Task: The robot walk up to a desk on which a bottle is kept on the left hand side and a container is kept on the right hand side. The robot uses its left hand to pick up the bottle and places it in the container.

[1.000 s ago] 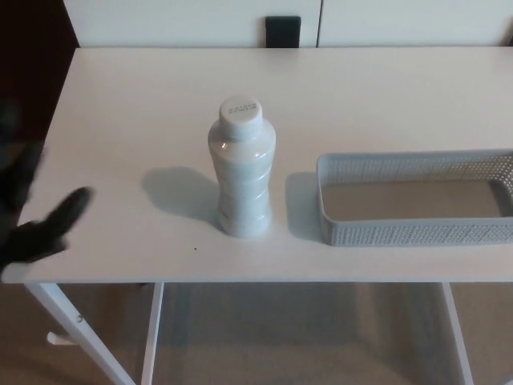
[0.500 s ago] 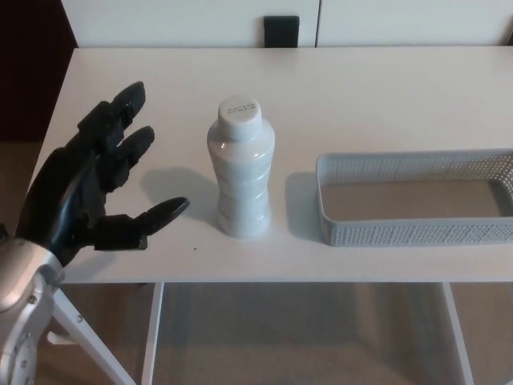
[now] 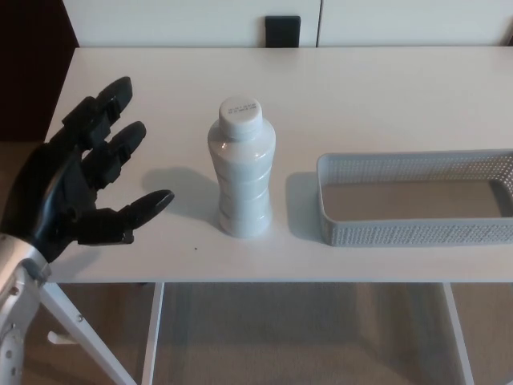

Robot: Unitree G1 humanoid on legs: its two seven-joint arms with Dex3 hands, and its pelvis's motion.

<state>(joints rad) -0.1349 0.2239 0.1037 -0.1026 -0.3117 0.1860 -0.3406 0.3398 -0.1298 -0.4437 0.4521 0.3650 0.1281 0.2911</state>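
A white plastic bottle (image 3: 241,168) with a white cap stands upright near the front of the white desk (image 3: 377,88), left of centre. A grey mesh container (image 3: 417,198) lies to its right, empty inside. My left hand (image 3: 80,176) hovers open to the left of the bottle, fingers spread, thumb pointing toward the bottle with a clear gap between them. The right hand does not show.
A black object (image 3: 283,31) sits at the desk's far edge against a white wall. The desk's white legs (image 3: 80,329) and a beige floor show below the front edge. A dark area lies at the far left.
My left hand rose from the picture's left edge into full view beside the bottle, then drew slightly back to the left. Bottle and container have not moved.
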